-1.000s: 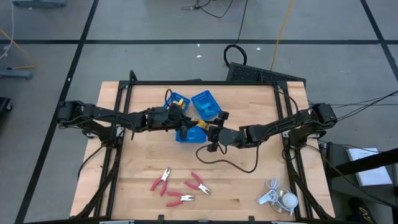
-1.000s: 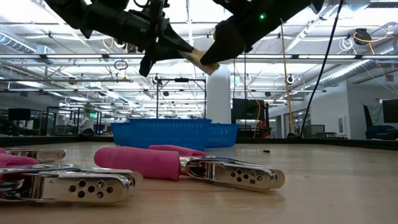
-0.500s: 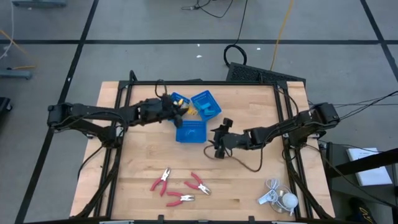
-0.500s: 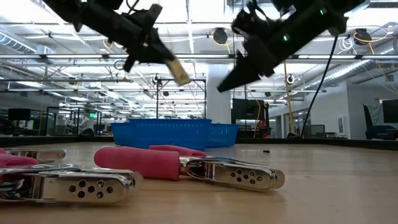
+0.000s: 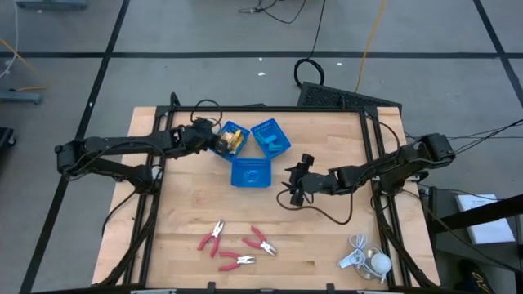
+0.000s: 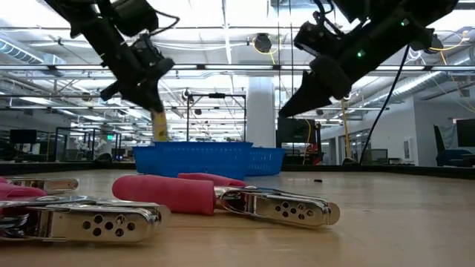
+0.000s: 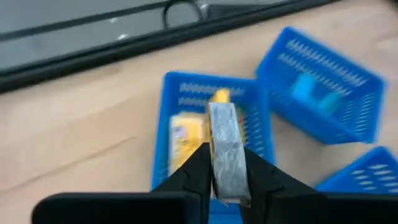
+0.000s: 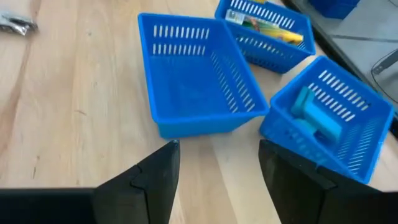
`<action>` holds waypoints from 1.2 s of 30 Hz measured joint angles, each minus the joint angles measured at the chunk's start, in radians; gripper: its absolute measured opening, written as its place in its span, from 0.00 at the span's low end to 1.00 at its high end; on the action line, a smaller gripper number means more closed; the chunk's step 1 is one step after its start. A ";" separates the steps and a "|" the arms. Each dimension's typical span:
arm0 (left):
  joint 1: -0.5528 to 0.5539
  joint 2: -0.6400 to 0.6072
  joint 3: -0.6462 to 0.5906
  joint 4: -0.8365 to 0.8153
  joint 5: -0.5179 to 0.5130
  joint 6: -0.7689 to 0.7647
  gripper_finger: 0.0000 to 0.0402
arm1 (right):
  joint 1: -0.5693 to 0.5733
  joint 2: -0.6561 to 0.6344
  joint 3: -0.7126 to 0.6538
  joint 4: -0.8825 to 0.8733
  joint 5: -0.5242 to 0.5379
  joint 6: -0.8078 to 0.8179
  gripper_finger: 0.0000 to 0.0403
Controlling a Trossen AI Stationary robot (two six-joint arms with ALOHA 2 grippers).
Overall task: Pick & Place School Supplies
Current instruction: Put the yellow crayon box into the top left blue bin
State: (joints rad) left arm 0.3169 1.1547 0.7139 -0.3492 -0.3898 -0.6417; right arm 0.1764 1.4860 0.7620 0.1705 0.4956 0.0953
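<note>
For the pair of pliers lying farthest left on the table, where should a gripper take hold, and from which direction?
Probably across the joint, where the red handles meet the metal jaws of the leftmost pliers. They lie flat on the table with the handles splayed apart, so the pivot looks the narrowest, stiffest part. Come straight down from above, fingers set across the tool's long axis. The right gripper is open and empty; the left gripper holds a packet.

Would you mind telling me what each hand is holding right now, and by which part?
The left hand pinches a packet by its upper end, above the tray of packets. The right hand is open, holding nothing.
</note>
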 joint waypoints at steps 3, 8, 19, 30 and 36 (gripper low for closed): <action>0.004 0.007 -0.002 -0.041 0.004 -0.024 0.10 | 0.000 0.004 -0.026 0.026 -0.002 -0.003 0.52; 0.003 0.028 0.000 -0.030 0.022 -0.032 0.08 | -0.012 0.003 -0.042 0.059 -0.001 -0.006 0.51; 0.003 0.167 0.000 0.034 0.019 -0.071 0.17 | -0.013 0.003 -0.042 0.072 -0.003 -0.006 0.51; 0.023 0.156 0.000 0.103 0.056 -0.044 0.25 | -0.013 0.003 -0.041 0.073 -0.003 -0.006 0.51; 0.052 0.156 0.000 0.108 0.059 -0.048 0.48 | -0.013 0.003 -0.041 0.073 -0.003 -0.003 0.51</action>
State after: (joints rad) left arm 0.3688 1.3106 0.7139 -0.2415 -0.3309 -0.6896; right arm 0.1633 1.4891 0.7208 0.2437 0.4923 0.0925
